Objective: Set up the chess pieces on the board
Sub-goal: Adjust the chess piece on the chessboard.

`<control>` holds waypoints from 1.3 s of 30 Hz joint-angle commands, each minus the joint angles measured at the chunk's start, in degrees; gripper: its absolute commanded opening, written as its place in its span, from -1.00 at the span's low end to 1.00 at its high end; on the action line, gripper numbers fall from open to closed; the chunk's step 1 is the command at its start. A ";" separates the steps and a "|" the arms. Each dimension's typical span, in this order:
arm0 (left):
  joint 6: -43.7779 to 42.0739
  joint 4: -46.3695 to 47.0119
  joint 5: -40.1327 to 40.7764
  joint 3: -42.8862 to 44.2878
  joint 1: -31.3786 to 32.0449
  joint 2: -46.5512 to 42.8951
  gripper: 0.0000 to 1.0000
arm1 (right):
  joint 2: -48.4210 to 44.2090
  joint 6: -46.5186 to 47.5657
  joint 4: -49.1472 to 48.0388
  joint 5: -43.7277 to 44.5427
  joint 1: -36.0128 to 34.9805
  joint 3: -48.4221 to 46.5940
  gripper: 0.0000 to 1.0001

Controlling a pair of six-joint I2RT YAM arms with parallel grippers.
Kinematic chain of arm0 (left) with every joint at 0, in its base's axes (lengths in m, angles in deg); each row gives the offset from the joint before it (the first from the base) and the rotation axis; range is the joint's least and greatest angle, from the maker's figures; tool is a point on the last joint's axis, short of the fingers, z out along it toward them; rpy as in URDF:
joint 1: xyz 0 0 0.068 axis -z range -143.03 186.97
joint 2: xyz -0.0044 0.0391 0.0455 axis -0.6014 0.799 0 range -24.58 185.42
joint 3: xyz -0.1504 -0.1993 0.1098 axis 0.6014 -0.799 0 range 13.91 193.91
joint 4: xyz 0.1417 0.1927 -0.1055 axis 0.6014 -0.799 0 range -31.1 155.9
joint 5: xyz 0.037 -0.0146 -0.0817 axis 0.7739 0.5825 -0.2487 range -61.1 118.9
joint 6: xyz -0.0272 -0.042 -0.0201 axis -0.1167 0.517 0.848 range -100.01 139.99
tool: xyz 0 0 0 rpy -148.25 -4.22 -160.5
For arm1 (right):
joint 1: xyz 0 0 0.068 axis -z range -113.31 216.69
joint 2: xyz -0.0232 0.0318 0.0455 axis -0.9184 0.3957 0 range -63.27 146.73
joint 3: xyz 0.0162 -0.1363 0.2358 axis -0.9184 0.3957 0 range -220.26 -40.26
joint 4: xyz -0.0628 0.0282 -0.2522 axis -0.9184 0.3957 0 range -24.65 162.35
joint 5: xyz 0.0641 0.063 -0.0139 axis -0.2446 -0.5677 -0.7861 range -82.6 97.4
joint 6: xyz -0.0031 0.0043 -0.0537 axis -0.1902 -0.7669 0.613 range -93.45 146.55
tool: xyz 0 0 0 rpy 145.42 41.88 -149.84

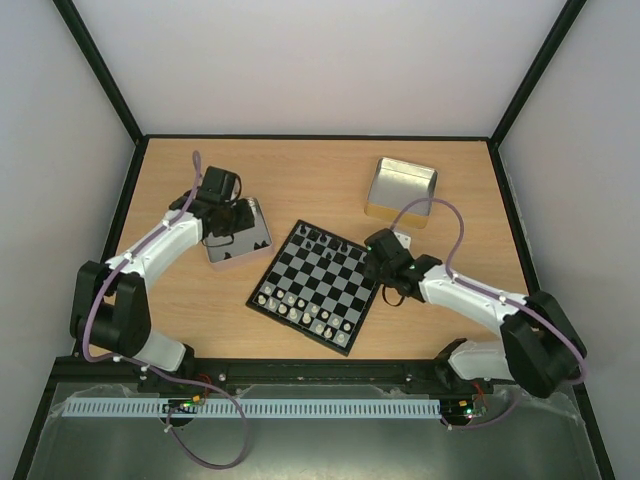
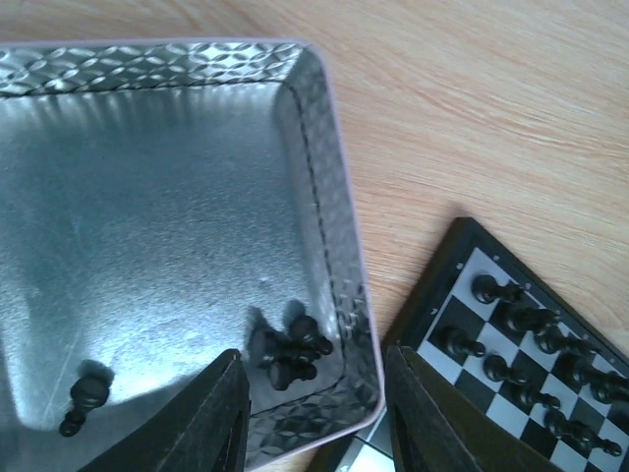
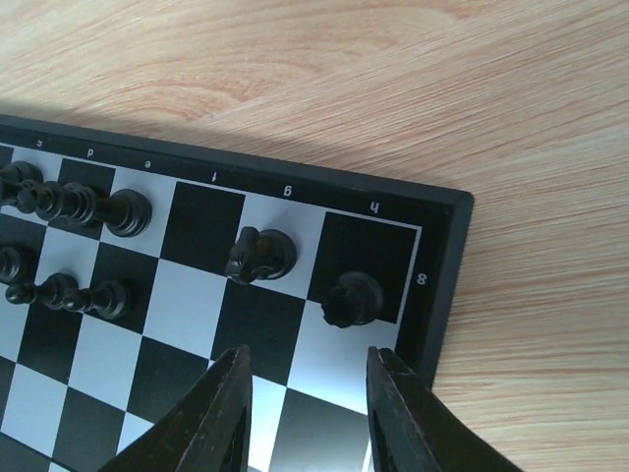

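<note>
The chessboard (image 1: 318,286) lies at the table's middle, turned diagonally, with black pieces (image 1: 322,243) on its far rows and pale pieces on its near rows. My left gripper (image 2: 314,413) is open over the near corner of a metal tray (image 2: 324,177); a few black pieces (image 2: 292,346) lie in a small pile just ahead of its jaws, and one more (image 2: 84,398) lies to the left. My right gripper (image 3: 310,408) is open and empty above the board's corner (image 3: 437,246), just short of a black rook (image 3: 352,299) and a knight (image 3: 258,255).
A second, empty metal tray (image 1: 401,188) stands at the back right. The left tray (image 1: 258,224) sits against the board's left edge. Black-framed walls enclose the table on three sides.
</note>
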 commanded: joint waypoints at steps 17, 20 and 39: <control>-2.09 2.24 -4.80 -4.97 -6.49 -0.50 -0.18 | 12.25 5.23 4.54 5.67 0.47 -8.62 -0.64; -2.19 2.18 -4.80 -5.00 -6.60 -0.47 -0.18 | 10.24 4.76 6.10 7.37 0.47 -8.87 -0.61; -1.86 2.31 -5.23 -5.59 -6.62 -0.75 -0.18 | 14.75 7.54 4.85 10.05 0.95 -12.87 -0.57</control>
